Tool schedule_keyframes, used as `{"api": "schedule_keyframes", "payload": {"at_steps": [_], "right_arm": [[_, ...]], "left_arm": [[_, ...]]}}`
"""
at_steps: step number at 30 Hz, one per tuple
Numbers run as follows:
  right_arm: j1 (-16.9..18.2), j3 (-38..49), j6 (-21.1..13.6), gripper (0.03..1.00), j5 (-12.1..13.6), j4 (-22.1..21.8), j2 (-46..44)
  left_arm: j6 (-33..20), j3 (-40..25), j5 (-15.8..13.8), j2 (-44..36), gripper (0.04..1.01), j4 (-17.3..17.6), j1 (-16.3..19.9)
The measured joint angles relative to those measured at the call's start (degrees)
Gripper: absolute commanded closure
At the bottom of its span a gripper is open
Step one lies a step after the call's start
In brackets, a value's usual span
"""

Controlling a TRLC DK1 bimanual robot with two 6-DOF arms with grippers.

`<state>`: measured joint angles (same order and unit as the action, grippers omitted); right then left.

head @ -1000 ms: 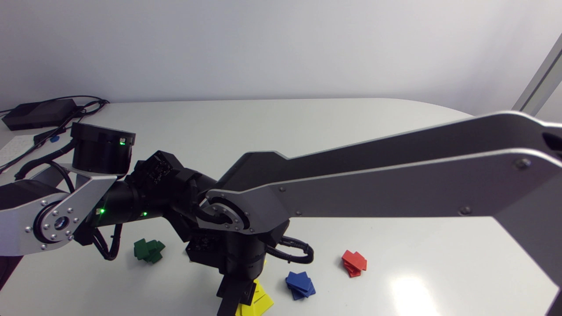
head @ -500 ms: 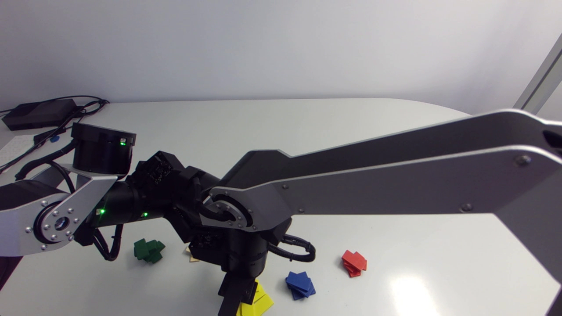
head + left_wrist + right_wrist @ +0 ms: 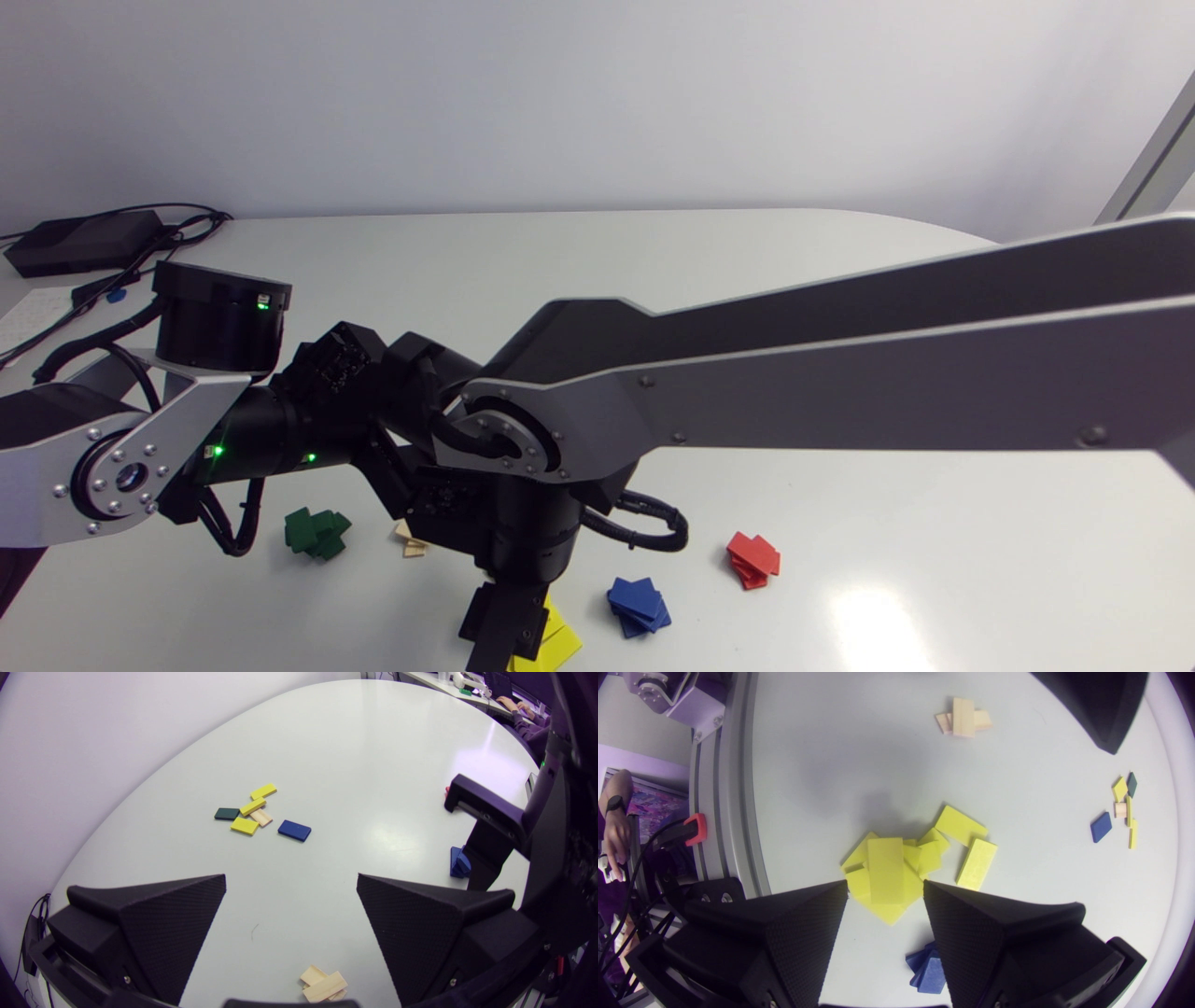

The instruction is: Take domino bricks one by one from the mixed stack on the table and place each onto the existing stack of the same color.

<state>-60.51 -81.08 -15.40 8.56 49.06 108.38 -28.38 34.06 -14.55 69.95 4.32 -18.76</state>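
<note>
My right gripper (image 3: 885,886) hangs open just above the yellow stack (image 3: 887,872), whose top brick lies flat ahead of the fingertips, touching neither finger. Two more yellow bricks (image 3: 969,844) lie loose beside that stack. From above, the right gripper (image 3: 504,635) points down at the yellow stack (image 3: 553,644) by the table's front edge. The mixed bricks (image 3: 252,812), yellow, dark green, wood and blue, lie scattered flat ahead of my open, empty left gripper (image 3: 291,882). My right arm hides the left gripper in the head view.
Along the front stand a green stack (image 3: 317,532), a wood stack (image 3: 408,541), a blue stack (image 3: 638,605) and a red stack (image 3: 752,560). The wood stack (image 3: 323,984) lies just under my left gripper. Cables and a black box (image 3: 84,241) sit at the back left.
My right gripper has opened and let go of the yellow brick on the yellow stack. The right arm has risen slightly, uncovering the wood stack in the head view. The left arm has kept still.
</note>
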Motion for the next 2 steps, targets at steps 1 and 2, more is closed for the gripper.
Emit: {"api": "schedule_keyframes", "payload": {"at_steps": [1,2], "right_arm": [[0.2,0.0,0.0,0.308,0.0,0.1,-0.8],[0.3,0.0,0.0,0.298,-0.2,0.3,-1.5]], "left_arm": [[0.0,0.0,0.0,-0.1,0.046,0.0,0.0],[0.0,0.0,0.0,-0.1,0.046,0.1,0.0]]}}
